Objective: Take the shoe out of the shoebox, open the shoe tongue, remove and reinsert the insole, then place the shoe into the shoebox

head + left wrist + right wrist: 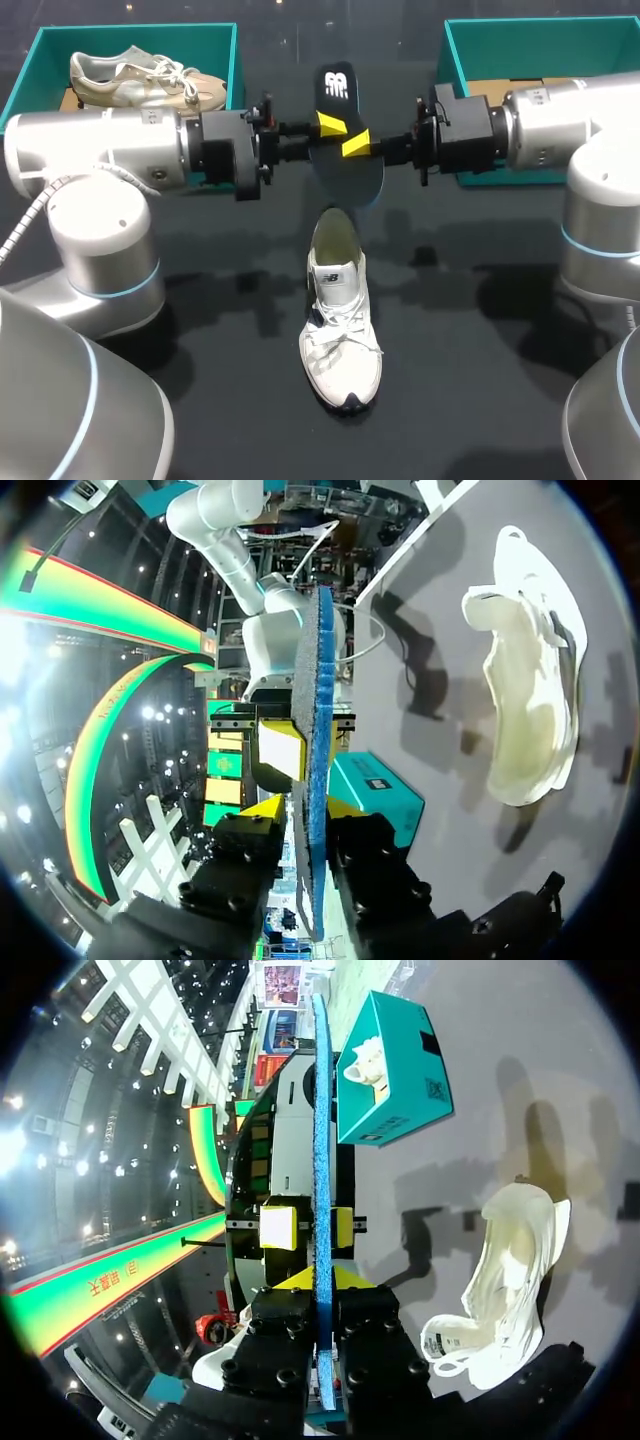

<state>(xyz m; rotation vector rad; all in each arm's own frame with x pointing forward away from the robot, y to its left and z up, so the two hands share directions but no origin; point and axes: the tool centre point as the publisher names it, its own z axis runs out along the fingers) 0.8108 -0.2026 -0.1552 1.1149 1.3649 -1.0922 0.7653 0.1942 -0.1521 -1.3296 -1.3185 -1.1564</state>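
Both claws meet at the upper middle of the head view, and each is closed on the same black insole [338,100] from opposite sides. The left gripper [325,125] comes in from the left and the right gripper [358,143] from the right, their yellow tips pressed to the insole's faces. The insole is held roughly flat in the air, logo end toward the top of the frame.

From the left wrist, the insole [312,730] runs edge-on straight out between that gripper's [305,805] fingers. The right wrist shows the same: the blue edge [321,1160] is pinched in its gripper [320,1278].

The white shoe [338,320] lies on the dark table [480,400] just below the insole, at centre frame, apart from both claws. A teal shoebox [130,30] at upper left holds a beige shoe [140,80]; another shoebox [540,30] sits at upper right.
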